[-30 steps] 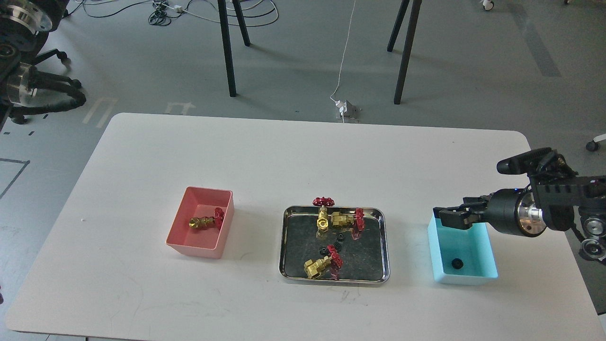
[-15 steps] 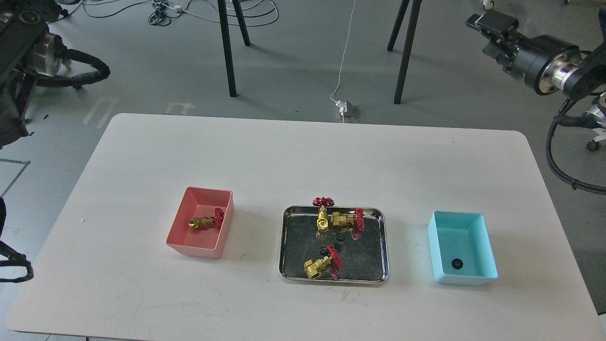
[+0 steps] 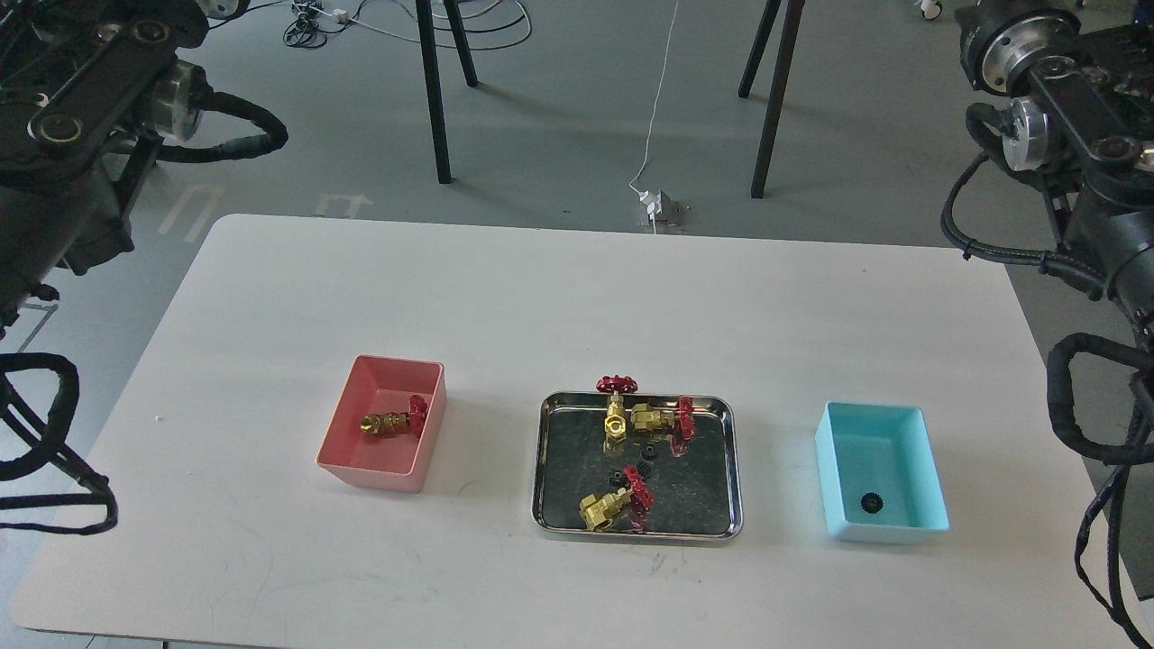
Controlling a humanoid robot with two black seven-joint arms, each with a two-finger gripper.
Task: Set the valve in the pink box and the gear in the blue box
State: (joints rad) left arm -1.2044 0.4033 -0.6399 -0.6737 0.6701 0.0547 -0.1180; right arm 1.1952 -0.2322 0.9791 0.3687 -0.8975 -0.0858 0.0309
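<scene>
I cannot see either of my grippers; both arms are cut off at the top corners. One valve [image 3: 389, 422] lies in the pink box [image 3: 353, 468], left of the steel tray [image 3: 545, 505]. One gear [image 3: 870, 503] sits in the blue box [image 3: 934, 487], right of the tray. The tray's own gears [image 3: 628, 473] are tiny and hard to count.
</scene>
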